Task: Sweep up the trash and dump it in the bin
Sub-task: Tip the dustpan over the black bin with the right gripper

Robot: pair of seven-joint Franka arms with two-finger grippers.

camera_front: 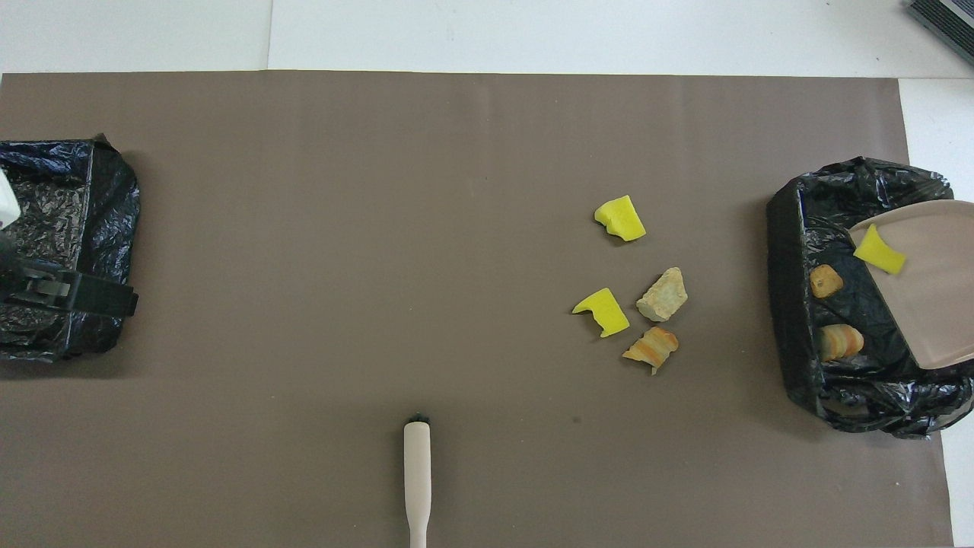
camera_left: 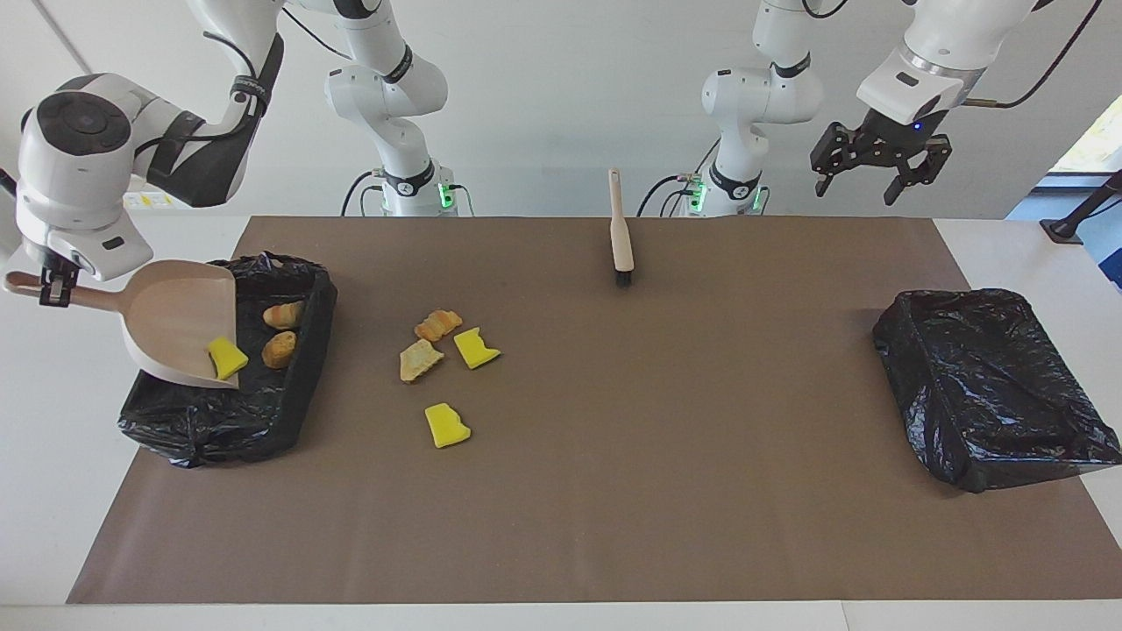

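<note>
Dustpan (camera_left: 175, 320) tilted over lined bin (camera_left: 289, 412)

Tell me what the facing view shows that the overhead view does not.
Only the facing view shows both arms: the right gripper holds the dustpan by its handle, tilted over a bin, and the left gripper hangs with fingers open near the other bin.

Both views show the brush lying handle toward the robots.

Both show four scraps on the mat, two brown pieces in the bin under the dustpan, and a yellow chunk on the dustpan's lip.
</note>
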